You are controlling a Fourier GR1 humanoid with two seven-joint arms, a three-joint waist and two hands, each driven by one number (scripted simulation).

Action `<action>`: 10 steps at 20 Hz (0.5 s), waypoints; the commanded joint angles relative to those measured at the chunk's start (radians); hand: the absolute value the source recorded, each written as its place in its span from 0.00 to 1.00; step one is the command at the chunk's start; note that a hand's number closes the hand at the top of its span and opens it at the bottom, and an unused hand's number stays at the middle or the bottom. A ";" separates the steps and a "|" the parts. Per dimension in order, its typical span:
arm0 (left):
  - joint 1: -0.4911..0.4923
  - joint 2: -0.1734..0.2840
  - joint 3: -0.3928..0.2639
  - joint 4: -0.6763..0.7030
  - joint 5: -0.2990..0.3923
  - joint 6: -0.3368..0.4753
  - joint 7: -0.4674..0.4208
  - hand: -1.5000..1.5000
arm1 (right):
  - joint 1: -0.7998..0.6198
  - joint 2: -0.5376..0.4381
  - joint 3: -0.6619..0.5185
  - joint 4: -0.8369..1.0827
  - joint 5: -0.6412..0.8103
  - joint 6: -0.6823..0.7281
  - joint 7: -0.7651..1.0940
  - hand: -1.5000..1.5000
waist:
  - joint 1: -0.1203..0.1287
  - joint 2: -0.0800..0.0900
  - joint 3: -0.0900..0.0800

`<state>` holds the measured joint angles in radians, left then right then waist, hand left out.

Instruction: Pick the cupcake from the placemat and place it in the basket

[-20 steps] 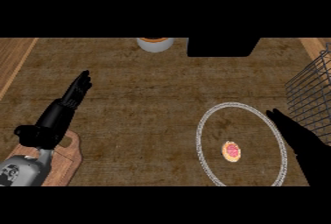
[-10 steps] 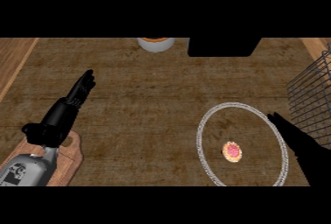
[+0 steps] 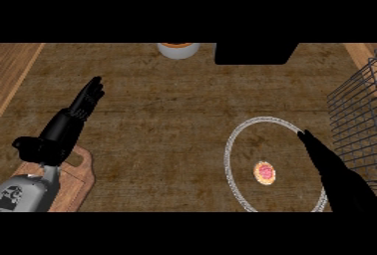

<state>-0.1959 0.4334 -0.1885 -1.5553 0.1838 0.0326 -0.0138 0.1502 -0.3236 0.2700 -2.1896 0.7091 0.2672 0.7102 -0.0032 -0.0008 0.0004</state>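
Spreading across the whole view, the brown wood-grain counter top (image 3: 169, 124) is carrying everything else. Standing at the right edge, the dark wire basket (image 3: 357, 119) is showing only part of its mesh wall. Lying just left of it, the round placemat with a pale grey rim (image 3: 230, 149) is taking up the lower right area. The robot's left hand (image 3: 77, 112) is resting over the counter's left side, its black fingers straight and close together, holding nothing. The right hand (image 3: 331, 167) is reaching over the placemat's right rim, fingers straight and together, not touching the cupcake. A dark box (image 3: 254, 52) is sitting at the far edge, with a white cup (image 3: 178, 50) left of it. The small pink-topped cupcake (image 3: 265, 172) is sitting on the placemat, just left of the right hand.
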 commanded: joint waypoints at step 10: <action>0.013 -0.063 0.097 0.008 -0.050 -0.102 0.003 0.50 | 0.068 0.062 -0.013 0.245 0.116 -0.191 -0.295 0.00 | 0.000 0.000 0.000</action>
<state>-0.1865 0.3704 -0.1363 -1.5618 0.1166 -0.0204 -0.0019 0.1795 -0.2778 0.2559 -2.0082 0.8082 0.1487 0.5206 -0.0023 -0.0006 0.0001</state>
